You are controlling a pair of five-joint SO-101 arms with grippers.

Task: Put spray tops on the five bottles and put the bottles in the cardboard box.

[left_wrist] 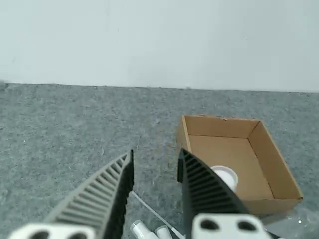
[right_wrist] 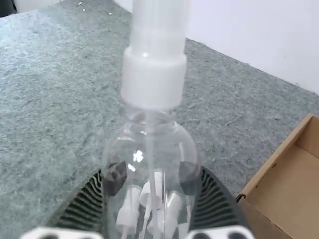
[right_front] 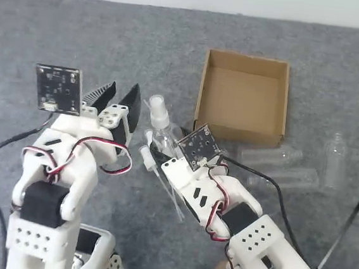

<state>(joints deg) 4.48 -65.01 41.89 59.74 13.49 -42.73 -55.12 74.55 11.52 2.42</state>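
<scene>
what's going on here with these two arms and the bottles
The right gripper is shut on a clear bottle that already has a white spray top on it, close to the cardboard box. The left gripper is open beside it, holding nothing. No bottle is in the box yet. Bare bottles lie by the box, and loose spray tops lie between the arms.

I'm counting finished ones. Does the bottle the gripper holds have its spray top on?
Yes, a white spray top sits on the neck of the clear bottle in the right gripper.
</scene>
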